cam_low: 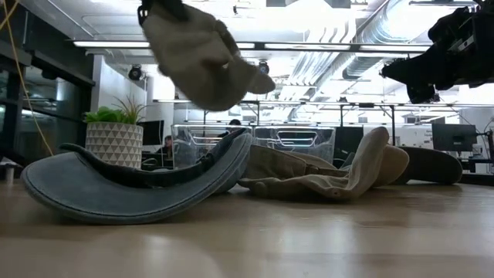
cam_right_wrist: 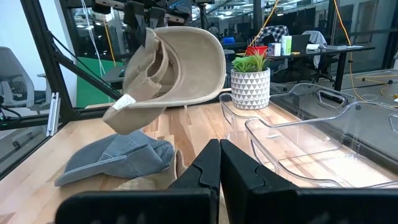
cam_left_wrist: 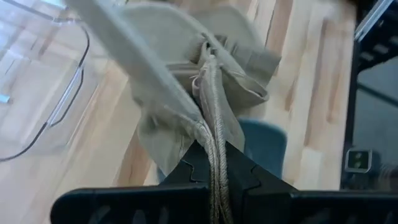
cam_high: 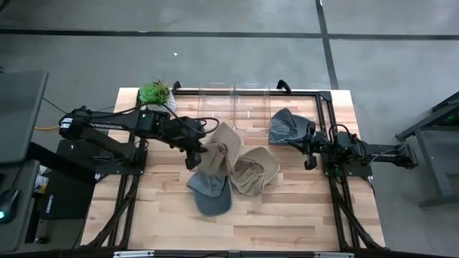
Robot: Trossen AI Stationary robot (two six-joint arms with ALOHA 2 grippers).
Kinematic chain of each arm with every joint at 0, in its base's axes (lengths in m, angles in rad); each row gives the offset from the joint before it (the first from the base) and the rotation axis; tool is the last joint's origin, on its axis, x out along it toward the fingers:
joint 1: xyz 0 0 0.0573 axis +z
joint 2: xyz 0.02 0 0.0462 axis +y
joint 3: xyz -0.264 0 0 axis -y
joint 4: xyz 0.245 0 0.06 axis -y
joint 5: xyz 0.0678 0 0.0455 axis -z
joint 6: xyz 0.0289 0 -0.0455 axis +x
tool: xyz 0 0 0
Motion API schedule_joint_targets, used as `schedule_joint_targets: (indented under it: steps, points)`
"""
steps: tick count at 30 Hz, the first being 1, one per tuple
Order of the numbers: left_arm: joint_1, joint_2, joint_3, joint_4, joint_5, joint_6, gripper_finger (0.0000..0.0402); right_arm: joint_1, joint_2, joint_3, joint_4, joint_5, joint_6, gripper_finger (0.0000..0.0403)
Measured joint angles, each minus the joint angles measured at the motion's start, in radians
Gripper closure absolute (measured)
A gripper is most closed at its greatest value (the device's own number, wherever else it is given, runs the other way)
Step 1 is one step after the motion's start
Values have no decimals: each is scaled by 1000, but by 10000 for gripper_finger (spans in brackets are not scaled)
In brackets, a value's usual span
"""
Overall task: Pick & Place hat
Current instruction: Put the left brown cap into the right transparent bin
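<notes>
A tan hat is held up off the wooden table, pinched by its edge between the closed fingers of the left gripper; in the left wrist view the folded edge is seen clamped between the pads. From the low view the tan hat hangs clear above a blue-grey cap that rests upturned on the table. Just beside that cap a second tan hat lies crumpled on the boards, and past it, towards the right arm, a dark grey hat lies. Clear plastic bins are set along the table's far edge, with a potted plant in a patterned white pot near its far left corner. The right gripper is parked over the table's right side, its fingers pressed together on nothing. The table is of pale planks, framed by black rails. Beyond it an open office with ceiling lights, ducts and monitors is seen; the floor is grey.
</notes>
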Motion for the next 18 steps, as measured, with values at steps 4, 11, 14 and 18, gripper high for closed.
schedule_joint_targets:
  steps: [4,11,14,18]
  points:
    - [0,0,0,50,-1,-20,401,0,0,0,9,56,-7,402]
    - [0,0,0,61,-25,-23,401,0,0,1,16,100,99,402]
    - [0,0,0,63,-36,-23,401,0,0,1,44,91,184,402]
    - [0,0,0,86,-60,-23,401,0,0,1,45,89,265,402]
